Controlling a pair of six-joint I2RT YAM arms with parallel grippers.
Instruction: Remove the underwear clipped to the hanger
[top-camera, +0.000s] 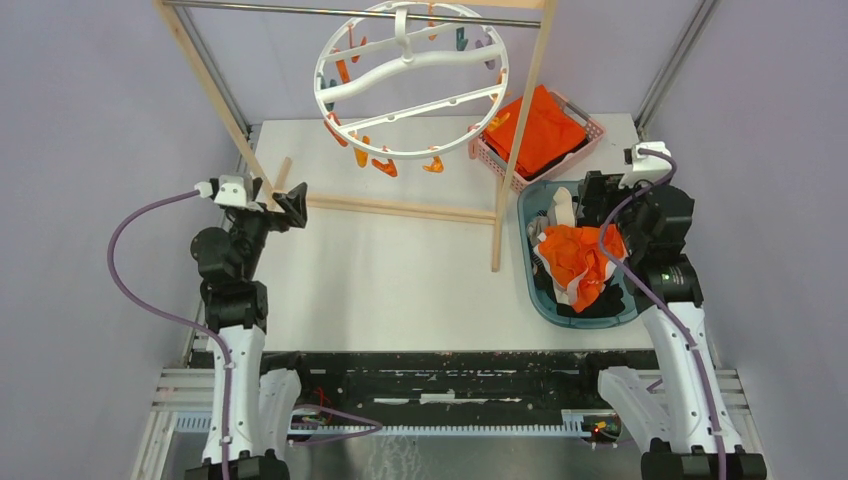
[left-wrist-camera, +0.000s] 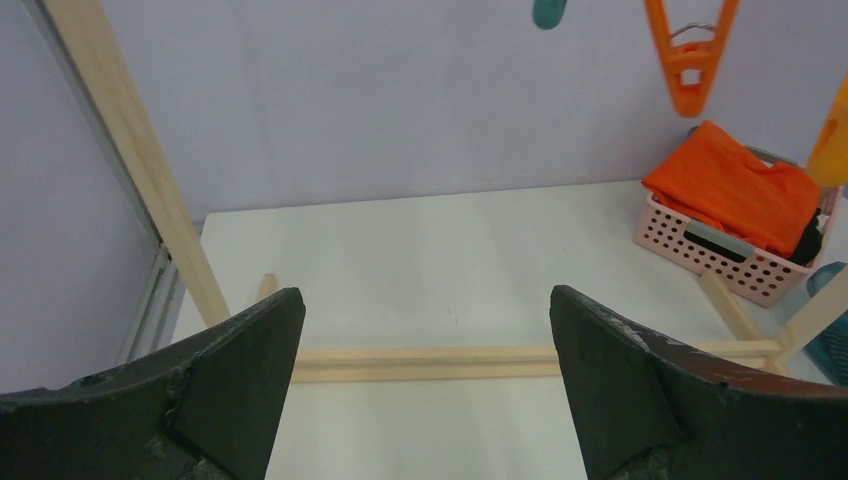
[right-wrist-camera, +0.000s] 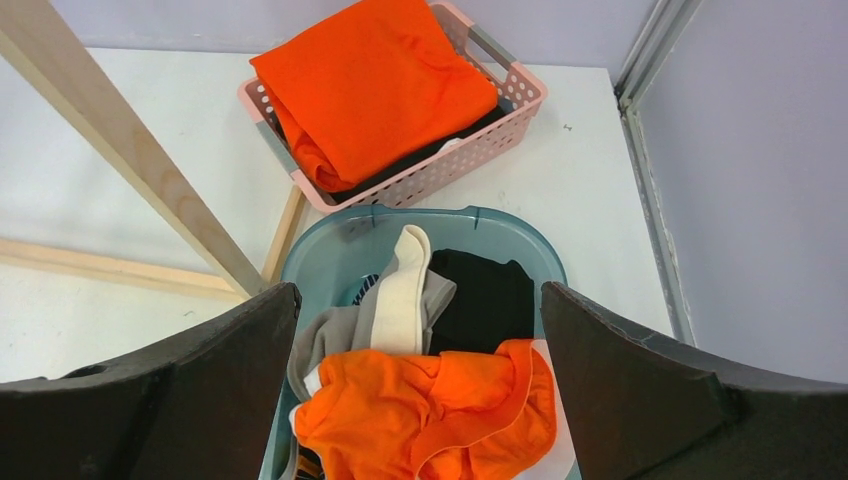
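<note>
Table (top-camera: 400, 270) lies in the middle of the top view, white and flat. Frame (top-camera: 509, 200) of wooden posts stands across the far half, its metal bar (top-camera: 300, 11) running along 12 o'clock. Hanger (top-camera: 405, 57), a white ring with cross spokes, hangs by its hook from the bar at 12 o'clock and is tilted toward the camera. Pegs (top-camera: 385, 160), mostly orange, dangle from its rim.

Tub (top-camera: 590, 322), teal, sits at 3 o'clock on the table, just right of the frame's right post. Basket (top-camera: 487, 158), pink and perforated, sits at 1 o'clock, just beyond the tub, and holds a folded orange cloth (top-camera: 535, 130).

Underwear lies in the tub, well apart from the hanger. The orange piece (right-wrist-camera: 430, 400) with white trim lies on top at the near side. The black piece (right-wrist-camera: 490, 295) lies behind it at the tub's right. The beige-grey piece (right-wrist-camera: 330, 345) lies at the left, with a cream band draped over it.

Left gripper (left-wrist-camera: 425, 295) is at 9 o'clock, near the frame's left post, above bare table, jaws spread wide and holding nothing. Right gripper (right-wrist-camera: 420, 290) is at 3 o'clock, above the tub, jaws spread wide, clear of the underwear.
</note>
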